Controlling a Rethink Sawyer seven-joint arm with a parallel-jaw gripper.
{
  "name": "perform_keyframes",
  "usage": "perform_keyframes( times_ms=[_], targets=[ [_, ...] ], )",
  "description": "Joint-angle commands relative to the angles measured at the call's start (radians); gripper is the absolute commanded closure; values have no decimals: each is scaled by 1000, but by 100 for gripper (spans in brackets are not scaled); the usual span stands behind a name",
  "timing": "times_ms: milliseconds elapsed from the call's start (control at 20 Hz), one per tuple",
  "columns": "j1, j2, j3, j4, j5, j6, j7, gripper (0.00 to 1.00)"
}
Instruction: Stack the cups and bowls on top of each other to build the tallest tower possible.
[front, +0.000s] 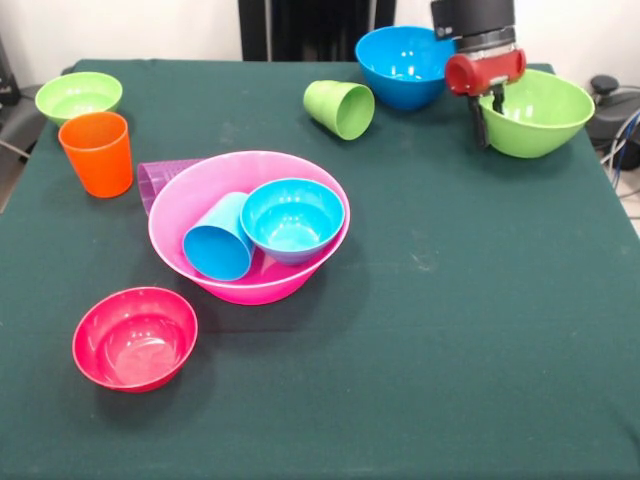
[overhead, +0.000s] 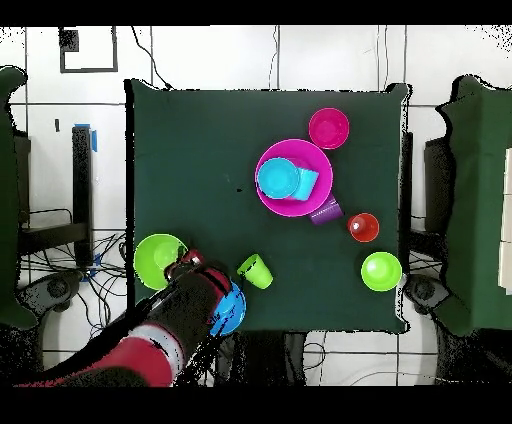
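Note:
The large pink bowl (front: 195, 190) (overhead: 290, 206) sits mid-table and holds a light blue cup (front: 218, 240) on its side and a small light blue bowl (front: 292, 218). A purple cup (front: 158, 178) lies behind its left rim. An orange cup (front: 97, 152) stands upright at the left. A light green cup (front: 340, 108) lies on its side. My gripper (front: 488, 118) (overhead: 188, 262) is at the medium green bowl (front: 545, 115) (overhead: 155, 262). Its jaws stand close together astride the bowl's left rim, and the bowl rests on the table.
A medium blue bowl (front: 400, 62) stands just left of the gripper at the far edge. A small green bowl (front: 78, 96) sits at the far left corner. A small red bowl (front: 135, 338) sits front left. Cables lie on the floor beyond the right table edge.

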Motion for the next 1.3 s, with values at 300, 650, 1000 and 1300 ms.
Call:
perform_keyframes(
  times_ms=[300, 650, 1000, 1300],
  targets=[
    [-367, 21, 376, -117, 4, -166, 212, 100],
    [-212, -69, 161, 79, 420, -527, 10, 100],
    [-233, -359, 244, -6, 43, -24, 291, 100],
    [-447, -534, 601, 134, -157, 245, 432, 100]
  ],
)
